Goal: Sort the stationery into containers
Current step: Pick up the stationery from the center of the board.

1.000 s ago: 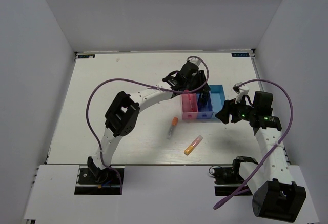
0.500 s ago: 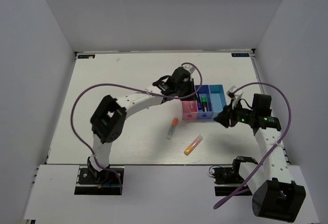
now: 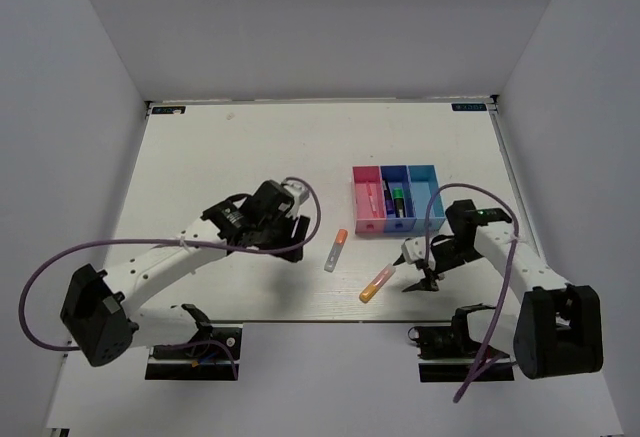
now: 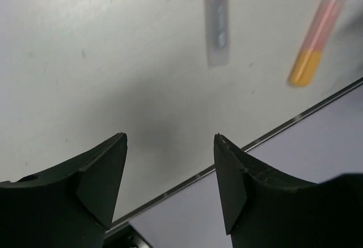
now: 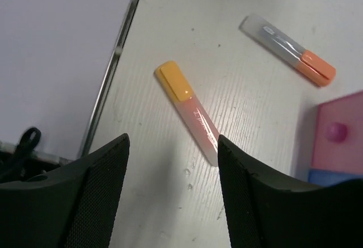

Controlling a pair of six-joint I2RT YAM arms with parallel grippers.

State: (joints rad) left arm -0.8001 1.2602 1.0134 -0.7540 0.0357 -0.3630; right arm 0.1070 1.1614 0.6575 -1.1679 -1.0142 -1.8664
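Marker (image 3: 335,251) and highlighter (image 3: 377,283) lie near the bins (image 3: 400,225)

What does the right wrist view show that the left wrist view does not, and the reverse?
Only the right wrist view: a corner of the pink bin, the edge of the blue bin beside it, and the open right gripper. Only the left wrist view: the open left gripper. Both: the grey-orange marker and the orange-pink highlighter lying on the table, near its front edge.
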